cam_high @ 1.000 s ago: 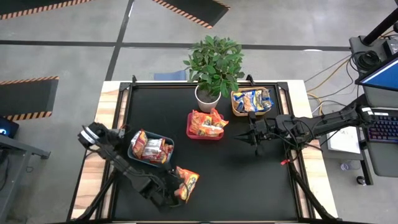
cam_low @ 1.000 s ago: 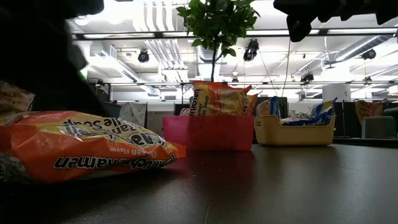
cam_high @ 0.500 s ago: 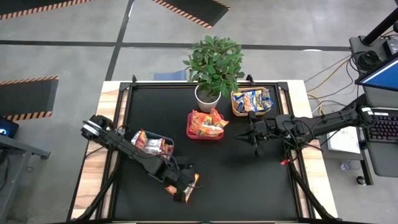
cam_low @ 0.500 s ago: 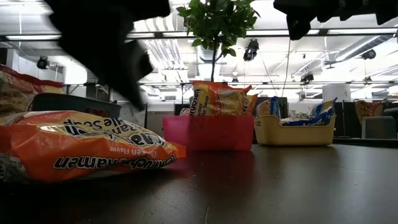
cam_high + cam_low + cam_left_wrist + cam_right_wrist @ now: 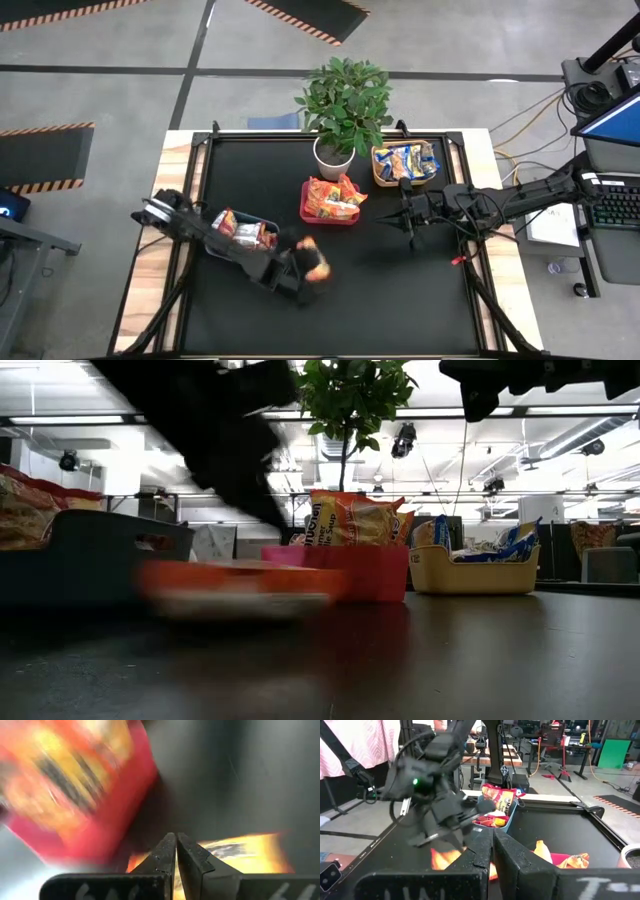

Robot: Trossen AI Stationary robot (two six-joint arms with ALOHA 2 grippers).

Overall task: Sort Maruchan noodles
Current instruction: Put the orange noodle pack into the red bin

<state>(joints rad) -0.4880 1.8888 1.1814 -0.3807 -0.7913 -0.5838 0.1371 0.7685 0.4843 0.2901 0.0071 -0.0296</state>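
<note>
Both arms over the table.
Left gripper (image 5: pixel 305 268) low at front centre, fingers (image 5: pixel 167 852) pressed together; right gripper (image 5: pixel 408 222) raised, fingers together.

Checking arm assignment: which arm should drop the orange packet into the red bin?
Left. The left gripper already carries the orange packet, just short of the red bin. The right gripper sits by the yellow bin, jaws shut and holding nothing.

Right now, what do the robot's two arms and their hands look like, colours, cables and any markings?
Both arms are dark, nearly black, slim jointed links with black cables running along them. The left hand ends in two flat, wedge-shaped black fingers above a bar with pale lettering. The right hand matches: textured black fingers and faint white markings. A small green light shows on the left arm's wrist.
</note>
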